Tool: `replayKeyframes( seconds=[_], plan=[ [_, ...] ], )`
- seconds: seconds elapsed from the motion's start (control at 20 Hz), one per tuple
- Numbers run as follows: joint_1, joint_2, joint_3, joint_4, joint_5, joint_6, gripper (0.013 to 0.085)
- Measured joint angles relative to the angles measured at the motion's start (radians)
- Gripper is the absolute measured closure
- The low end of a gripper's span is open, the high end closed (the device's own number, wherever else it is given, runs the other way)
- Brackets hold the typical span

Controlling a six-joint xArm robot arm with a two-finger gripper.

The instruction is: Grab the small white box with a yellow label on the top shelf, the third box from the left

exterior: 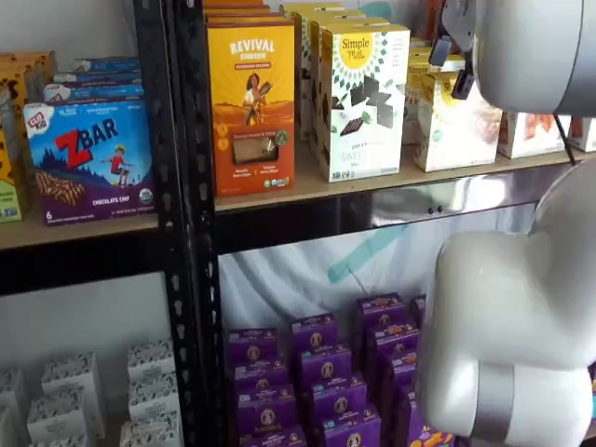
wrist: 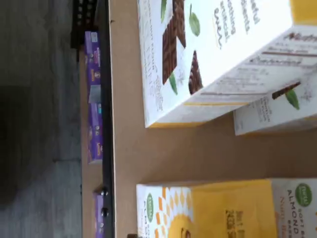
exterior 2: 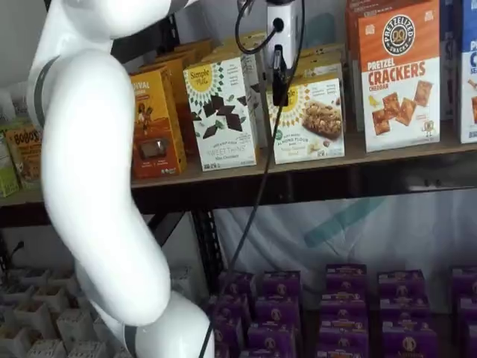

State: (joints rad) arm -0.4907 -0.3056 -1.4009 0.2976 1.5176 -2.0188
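One small white box (exterior 2: 311, 119) stands on the top shelf (exterior 2: 387, 158), centre right of a shelf view, between the taller white box (exterior 2: 222, 113) and the crackers box (exterior 2: 399, 74). Jaws (exterior 2: 279, 74): black fingers hang in front of the small box's upper left corner; seen side-on, so their opening cannot be told. Purple boxes (exterior 2: 343, 309) fill the lower frame.

arm (exterior 2: 97, 186): glossy white rounded shells, grey joint bands | claw (exterior 2: 279, 78): black fingers | cable (exterior 2: 257, 186): black
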Motion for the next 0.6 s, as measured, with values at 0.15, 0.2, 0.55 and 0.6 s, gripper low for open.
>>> replayKeyframes(
  seconds=[0.15, 0.2, 0.55, 0.6],
  plan=[
    [0.013, 0.033, -0.034, -0.042, 0.034, 0.008, 0.0130],
    [0.018, 0.046, -0.047, -0.056, 0.049, 0.012, 0.0130],
    [0.054, 0.093, -0.085, -0.129, 0.079, 0.037, 0.0130],
    [0.060, 0.100, -0.091, -0.139, 0.082, 0.042, 0.0130]
  ],
)
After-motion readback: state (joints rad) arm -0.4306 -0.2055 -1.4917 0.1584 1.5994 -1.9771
